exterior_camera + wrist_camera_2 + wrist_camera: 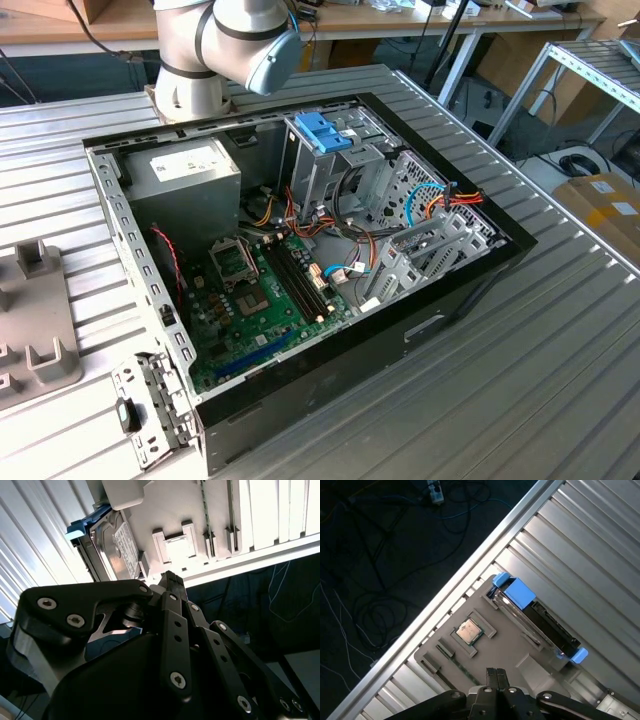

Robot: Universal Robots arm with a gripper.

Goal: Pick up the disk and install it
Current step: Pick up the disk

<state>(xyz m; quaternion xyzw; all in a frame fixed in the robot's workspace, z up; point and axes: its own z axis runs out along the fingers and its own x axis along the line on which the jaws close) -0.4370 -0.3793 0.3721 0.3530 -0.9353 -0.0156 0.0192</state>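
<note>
Two fingers of my gripper (495,672) are pressed together with nothing between them, hanging over a grey tray (512,650) on the ribbed metal table (590,545). The disk (540,622) stands on edge in a slot of that tray, blue frame around it, apart from my fingertips. A small square chip (469,631) lies in another recess. In the exterior view, an open computer case (400,330) sits on the table.
</note>
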